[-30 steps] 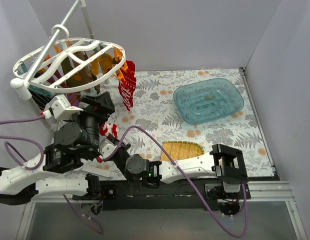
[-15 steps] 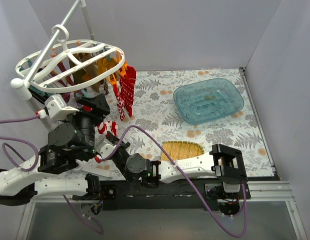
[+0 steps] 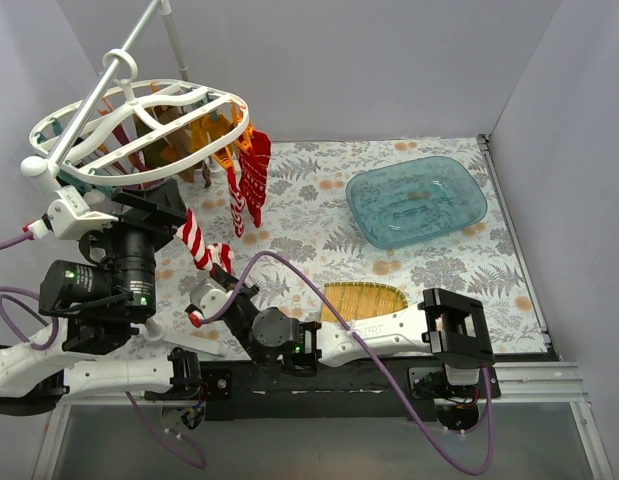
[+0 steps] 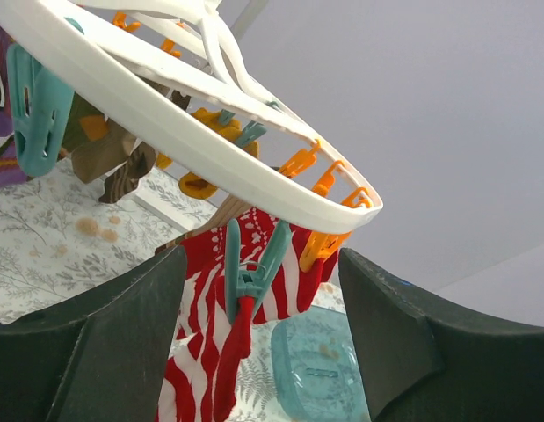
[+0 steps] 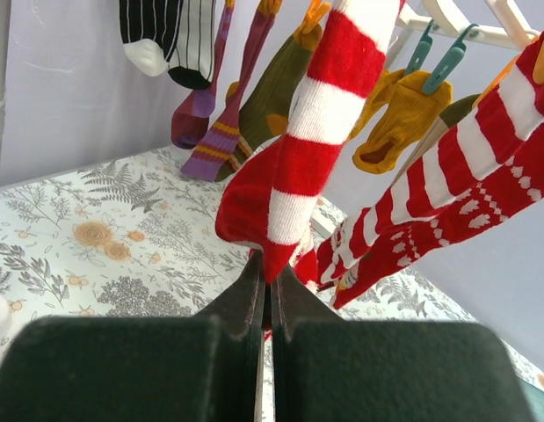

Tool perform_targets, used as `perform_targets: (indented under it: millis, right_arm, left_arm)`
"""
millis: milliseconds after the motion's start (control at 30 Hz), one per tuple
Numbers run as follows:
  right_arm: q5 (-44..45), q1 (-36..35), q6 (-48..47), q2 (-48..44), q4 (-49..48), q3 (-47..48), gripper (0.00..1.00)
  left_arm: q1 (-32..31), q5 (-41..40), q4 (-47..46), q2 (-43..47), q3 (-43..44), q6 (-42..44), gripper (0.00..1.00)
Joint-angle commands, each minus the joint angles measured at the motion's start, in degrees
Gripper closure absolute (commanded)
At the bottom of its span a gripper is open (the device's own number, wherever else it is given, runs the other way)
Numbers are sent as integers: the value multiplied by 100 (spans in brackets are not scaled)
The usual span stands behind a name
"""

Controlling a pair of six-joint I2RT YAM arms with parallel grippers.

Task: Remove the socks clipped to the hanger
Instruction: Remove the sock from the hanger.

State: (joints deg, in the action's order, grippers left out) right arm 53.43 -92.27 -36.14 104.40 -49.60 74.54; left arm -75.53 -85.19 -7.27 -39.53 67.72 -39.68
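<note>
Shifted leftward since earlier: left claw (image 4: 263, 303), spread, gripping nothing, beneath one hanger (image 4: 192, 145). Right claw (image 5: 270, 274) clenched on toe of one striped sock (image 5: 311, 132) stretched above it. Two more red-and-white socks (image 5: 447, 176) hang to its right.

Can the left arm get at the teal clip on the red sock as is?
Likely yes: left gripper open, teal clip hangs dead ahead below the hanger rim, nothing between.

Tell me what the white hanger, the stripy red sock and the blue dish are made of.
The hanger looks like smooth moulded white plastic. The stripy red sock looks like soft knitted fabric, bent and creased. The blue dish seems see-through plastic or glass; pattern shows through.
</note>
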Motion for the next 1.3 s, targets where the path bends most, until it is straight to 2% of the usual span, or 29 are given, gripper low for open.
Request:
perform_targets:
  millis: [0,200,533,900,1200,1267]
  right_arm:
    - [-139,-37,159,-288,-410,-19,99]
    - [-263,-37,292,-280,-278,25,99]
    - [-263,-37,345,-289,-164,43,99]
    - [-254,-45,301,-280,-164,78,99]
    - [-263,-45,283,-271,-155,130,99]
    - [-272,-46,283,-254,-137,139,99]
  left_arm:
    - [-85,-736,-1266,-46,-145,1513,31]
    - [-190,-745,-1391,-230,-93,1788,37]
    - [-190,-736,-1155,-477,-84,1841,40]
    - [-190,-745,-785,-451,-101,1604,50]
    - [-190,-745,-627,-310,-207,1446,52]
    - [-190,-745,-609,-310,-216,1446,55]
